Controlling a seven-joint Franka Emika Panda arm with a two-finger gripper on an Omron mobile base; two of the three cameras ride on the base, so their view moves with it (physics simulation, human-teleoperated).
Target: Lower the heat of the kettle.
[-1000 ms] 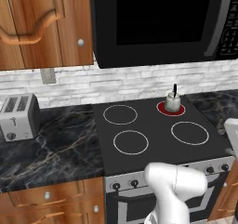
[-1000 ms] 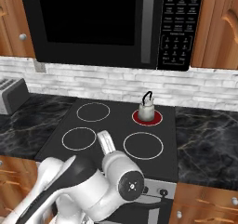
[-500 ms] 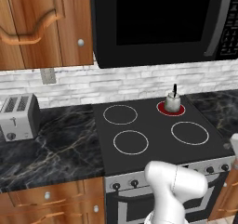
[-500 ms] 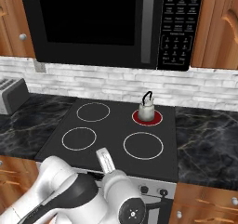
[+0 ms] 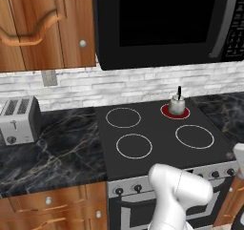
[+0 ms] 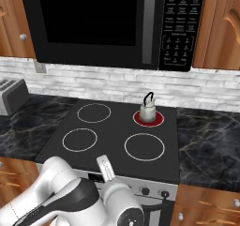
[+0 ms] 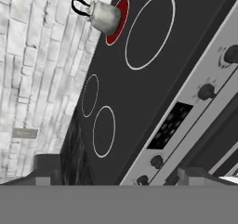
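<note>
1. The tool (image 7: 116, 179) shows in the hand view as two small dark fingertips (image 7: 46, 165) low in the frame, set wide apart with nothing between them; it holds nothing.
2. Just beyond the tips runs the stove's front panel (image 7: 186, 121), a flat grey metal strip set with round dark knobs (image 7: 206, 92) and a dark perforated patch.
3. Above the panel lies the cooktop (image 5: 157, 129), smooth matte black glass marked with thin white rings (image 5: 134, 146).
4. The kettle (image 5: 177, 104) stands on the back right burner (image 5: 167, 111), the one ring that glows red. It is squat, silvery-grey and domed, with a thin black looped handle standing upright, and it is narrower than the red disc beneath it.
5. The kettle is well apart from the tool, at the far side of the cooktop from the knobs.
6. The surface (image 5: 62, 152) on either side of the stove is glossy black marble with pale veins.
7. A boxy silver toaster (image 5: 19, 120) with two slots sits on the surface well left of the stove.
8. Behind runs a wall of rough white stacked stone (image 5: 124, 86).
9. Above hangs a black microwave (image 6: 108, 26) with a dark glass door and a keypad, flanked by warm wooden cabinets (image 5: 43, 28) with round metal knobs.
</note>
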